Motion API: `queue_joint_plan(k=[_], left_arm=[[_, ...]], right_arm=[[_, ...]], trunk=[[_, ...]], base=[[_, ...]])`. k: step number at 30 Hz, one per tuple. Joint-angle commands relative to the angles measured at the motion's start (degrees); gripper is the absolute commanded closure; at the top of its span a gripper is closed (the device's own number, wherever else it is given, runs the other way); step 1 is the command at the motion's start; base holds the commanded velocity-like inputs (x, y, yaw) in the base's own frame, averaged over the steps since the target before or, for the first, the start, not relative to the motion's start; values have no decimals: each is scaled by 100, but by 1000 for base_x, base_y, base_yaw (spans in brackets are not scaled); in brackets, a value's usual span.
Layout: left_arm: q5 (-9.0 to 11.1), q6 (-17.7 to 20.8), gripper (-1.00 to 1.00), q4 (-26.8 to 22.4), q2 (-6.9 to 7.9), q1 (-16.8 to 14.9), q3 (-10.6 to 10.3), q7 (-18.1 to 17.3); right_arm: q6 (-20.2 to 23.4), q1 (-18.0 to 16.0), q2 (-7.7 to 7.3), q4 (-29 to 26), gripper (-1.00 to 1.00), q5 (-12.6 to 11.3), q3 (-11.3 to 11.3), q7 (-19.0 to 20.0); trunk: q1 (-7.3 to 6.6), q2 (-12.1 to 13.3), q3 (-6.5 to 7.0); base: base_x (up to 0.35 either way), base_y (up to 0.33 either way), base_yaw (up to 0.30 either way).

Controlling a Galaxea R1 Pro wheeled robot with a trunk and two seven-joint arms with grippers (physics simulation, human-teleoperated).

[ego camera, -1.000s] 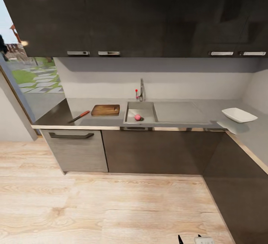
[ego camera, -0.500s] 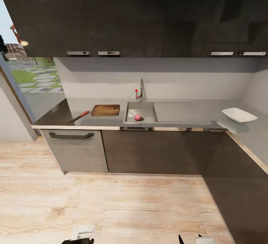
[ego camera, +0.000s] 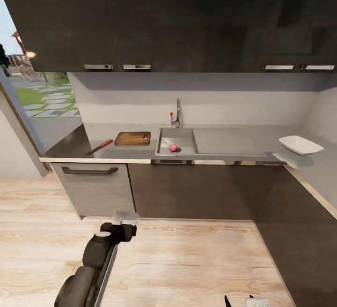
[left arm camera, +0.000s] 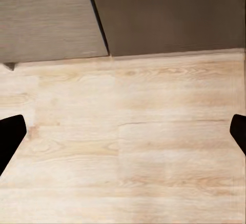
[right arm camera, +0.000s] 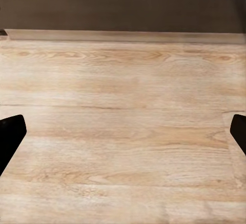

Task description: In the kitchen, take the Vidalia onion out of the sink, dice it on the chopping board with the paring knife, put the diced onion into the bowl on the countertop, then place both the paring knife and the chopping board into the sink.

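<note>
Left arm (ego camera: 96, 265) newly raised into head view over the floor (ego camera: 187, 260), both sets of fingers (left arm camera: 10, 137) apart and empty, onion (ego camera: 173, 147) untouched in the sink (ego camera: 183, 133), well off — reach starting, grasp not yet near.

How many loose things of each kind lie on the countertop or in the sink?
Onion, in the sink: 1
Chopping board: 1
Paring knife: 1
Bowl: 1
Total: 4
</note>
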Motion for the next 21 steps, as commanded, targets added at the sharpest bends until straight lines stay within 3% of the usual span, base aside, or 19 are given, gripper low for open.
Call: queue_joint_plan(k=[1, 3, 5, 6, 8, 13, 15, 19, 21], left_arm=[[7, 141, -100, -6, -9, -280, -18, 25], [20, 304, -100, 65, -17, -765, -28, 25], [72, 490, -100, 413, -27, -1606, -34, 25], [102, 519, -100, 556, -29, -1835, -35, 27], [314, 581, -100, 1255, -34, -2710, -37, 35], [788, 610, -100, 2441, -35, -4164, -38, 89], [921, 614, -100, 2669, -35, -4642, -39, 391], [1168, 622, -100, 2874, -33, -4752, -80, 473], [1233, 629, -100, 2859, -23, -4762, -288, 474]], right_arm=[[-16, -5, 2, 5, -100, 37, -50, 30], [-14, -5, 7, 8, -100, 39, -49, 30], [-13, -5, 11, 7, -100, 41, -48, 30], [-13, -5, 9, 7, -100, 41, -48, 30], [-12, -5, 6, 6, -100, 41, -48, 32], [-6, -5, 7, 5, -100, 42, -47, 37], [-4, -5, 10, 5, -100, 42, -42, 38], [-4, -5, 18, 11, -100, 45, -39, 39], [-4, -5, 12, 7, -100, 43, -39, 39]], trunk=[[3, -13, -13], [3, -13, -13], [3, -13, -13], [3, -13, -13], [3, -13, -13], [3, -13, -13], [3, -13, -13], [3, -13, -13], [3, -13, -13]], base=[[0, 0, 0], [0, 0, 0], [0, 0, 0], [0, 0, 0], [0, 0, 0], [0, 0, 0], [0, 0, 0], [0, 0, 0], [0, 0, 0]])
